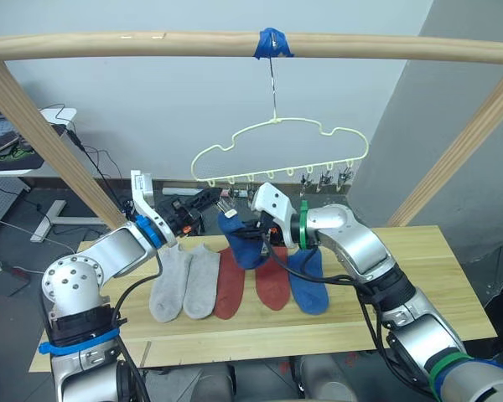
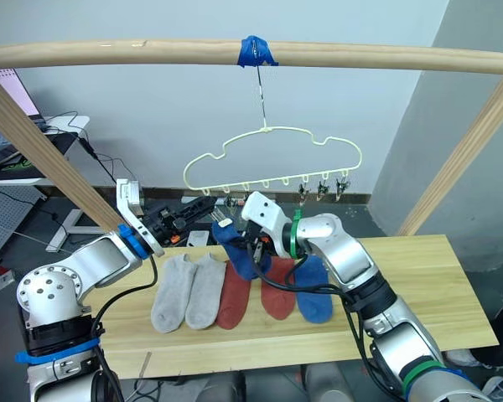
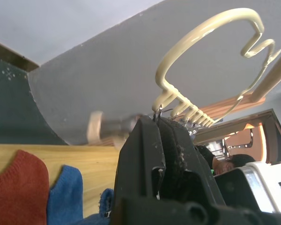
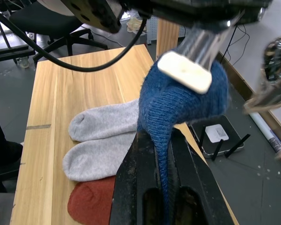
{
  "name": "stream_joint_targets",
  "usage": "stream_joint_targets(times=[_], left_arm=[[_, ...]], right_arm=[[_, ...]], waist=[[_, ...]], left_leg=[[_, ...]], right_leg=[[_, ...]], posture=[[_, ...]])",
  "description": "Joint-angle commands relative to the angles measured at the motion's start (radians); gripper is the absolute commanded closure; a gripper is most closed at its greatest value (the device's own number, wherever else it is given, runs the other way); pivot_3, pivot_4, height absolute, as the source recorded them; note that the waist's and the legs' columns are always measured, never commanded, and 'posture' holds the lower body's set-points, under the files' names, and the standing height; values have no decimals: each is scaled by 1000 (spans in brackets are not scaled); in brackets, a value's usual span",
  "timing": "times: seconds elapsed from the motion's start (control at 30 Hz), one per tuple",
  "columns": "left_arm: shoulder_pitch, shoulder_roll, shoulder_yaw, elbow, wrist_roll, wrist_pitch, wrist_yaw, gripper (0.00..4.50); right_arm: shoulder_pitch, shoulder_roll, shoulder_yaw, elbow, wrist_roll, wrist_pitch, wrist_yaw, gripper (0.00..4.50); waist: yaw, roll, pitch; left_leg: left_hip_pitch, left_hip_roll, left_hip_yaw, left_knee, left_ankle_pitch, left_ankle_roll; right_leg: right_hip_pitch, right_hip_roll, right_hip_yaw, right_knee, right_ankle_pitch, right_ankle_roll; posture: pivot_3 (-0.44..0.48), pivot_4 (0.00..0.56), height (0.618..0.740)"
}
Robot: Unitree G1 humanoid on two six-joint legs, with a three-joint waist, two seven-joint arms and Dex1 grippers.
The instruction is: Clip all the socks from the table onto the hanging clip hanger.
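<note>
One blue sock (image 1: 239, 239) lifted, five flat on table (image 1: 419, 251).

Nearest, two grey socks (image 1: 184, 280), two red socks (image 1: 250, 283) and second blue sock (image 1: 306, 280) in a row on wood. Above, right claw (image 4: 160, 154) clamped on lifted sock; left claw (image 1: 211, 198) pinched on leftmost clip (image 3: 155, 114) beside it. Beyond, hanger (image 1: 277, 151) dangling from pole (image 1: 151, 43). Risks: likely swing of hanger, clip slipping free, sock edge missing clip mouth and dropping.

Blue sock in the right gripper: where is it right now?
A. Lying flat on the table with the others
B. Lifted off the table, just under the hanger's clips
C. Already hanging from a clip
B. The right gripper pinches the blue sock, held above the table just below the clip hanger, whose clips are all bare.
</note>
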Motion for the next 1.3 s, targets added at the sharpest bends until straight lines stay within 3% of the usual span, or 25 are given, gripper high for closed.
stream_joint_targets(times=[0.03,0.43,0.47,0.5,0.6,0.93,1.13,1.3], left_arm=[[9,19,-1,-44,-23,-16,-23,3920],[76,115,-6,-101,-3,-20,-70,152],[80,120,-8,-105,-2,-22,-74,25],[92,133,-13,-117,5,-21,-80,25],[142,156,-56,-176,68,-37,-116,0],[176,149,-182,-192,343,-208,-234,0],[224,103,-299,-233,599,-451,-304,0],[226,58,-338,-216,714,-559,-316,0]], right_arm=[[-25,7,-28,-6,14,-23,-3,4500],[-30,20,-30,42,6,-55,-20,4500],[-30,21,-30,44,5,-57,-20,4500],[-29,24,-29,50,4,-61,-21,4500],[-17,45,-27,75,6,-62,-31,3725],[73,-37,-42,18,-14,-70,-45,135],[224,-182,-134,-186,37,-7,-45,33],[270,-206,-248,-290,98,52,-91,33]], waist=[[1,0,0],[5,0,0],[6,0,0],[9,0,0],[11,0,0],[51,0,0],[58,1,1],[50,1,1]], left_leg=[[0,0,0,0,0,0],[-1,0,0,0,0,0],[-1,0,0,0,0,0],[-1,0,0,0,0,0],[-1,0,0,0,0,0],[-2,0,1,0,0,0],[-4,0,2,0,0,0],[-3,0,3,0,0,0]], right_leg=[[0,0,0,0,0,0],[-1,0,0,0,0,0],[-1,0,0,0,0,0],[-1,0,0,0,0,0],[-1,0,0,0,0,0],[-2,0,0,-1,0,-1],[-3,-1,0,-3,0,-1],[-3,-1,1,-3,-2,-4]], posture=[[-74,133,740],[-57,132,740],[-57,132,740],[-52,132,740],[-37,133,740],[-52,135,740],[-73,141,740],[-87,144,740]])
